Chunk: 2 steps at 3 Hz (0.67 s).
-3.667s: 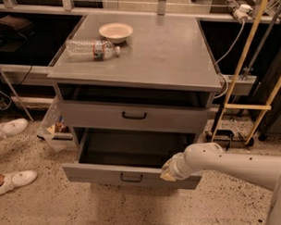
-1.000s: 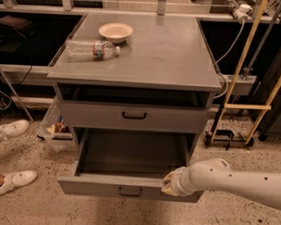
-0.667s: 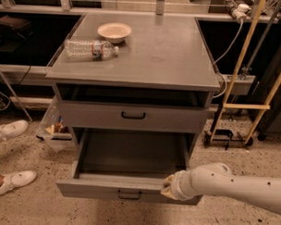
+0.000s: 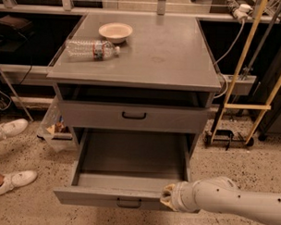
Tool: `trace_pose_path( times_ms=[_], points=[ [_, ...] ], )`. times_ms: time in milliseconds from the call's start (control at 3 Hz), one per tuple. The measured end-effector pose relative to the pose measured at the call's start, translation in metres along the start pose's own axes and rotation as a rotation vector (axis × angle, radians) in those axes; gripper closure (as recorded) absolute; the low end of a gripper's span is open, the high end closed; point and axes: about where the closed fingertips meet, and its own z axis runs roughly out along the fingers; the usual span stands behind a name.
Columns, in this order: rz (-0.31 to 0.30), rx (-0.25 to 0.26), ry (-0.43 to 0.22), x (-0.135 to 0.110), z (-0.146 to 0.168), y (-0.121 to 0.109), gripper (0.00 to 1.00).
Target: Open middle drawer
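Observation:
The middle drawer (image 4: 105, 198) is a wide, shallow grey metal drawer with a small dark loop handle (image 4: 128, 203). It stands pulled far out of the grey cabinet (image 4: 179, 64), and its inside is bare. My gripper (image 4: 167, 197) is at the right end of the drawer's front rim, touching it, right of the handle. My white arm (image 4: 234, 201) comes in from the lower right. Above it, another grey drawer (image 4: 94, 115) with a dark handle is almost closed. Whatever lies under the open drawer is hidden.
A clear plastic bottle (image 4: 89, 49) lies on the cabinet top beside a beige bowl (image 4: 115, 31). A person's white shoes (image 4: 10, 128) are on the speckled floor at the left. A yellow wheeled frame (image 4: 242, 106) stands to the right, and a clear bin (image 4: 54, 123) to the left.
The middle drawer has slid much further out toward the camera since the earliest frame. My gripper has moved with its front rim, level, toward the camera.

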Motion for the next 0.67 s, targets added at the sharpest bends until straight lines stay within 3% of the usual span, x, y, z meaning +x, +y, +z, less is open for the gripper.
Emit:
trace_pose_path(
  times_ms=[667],
  points=[
    [-0.049,0.007,-0.065,0.003,-0.028,0.083,1.0]
  ],
)
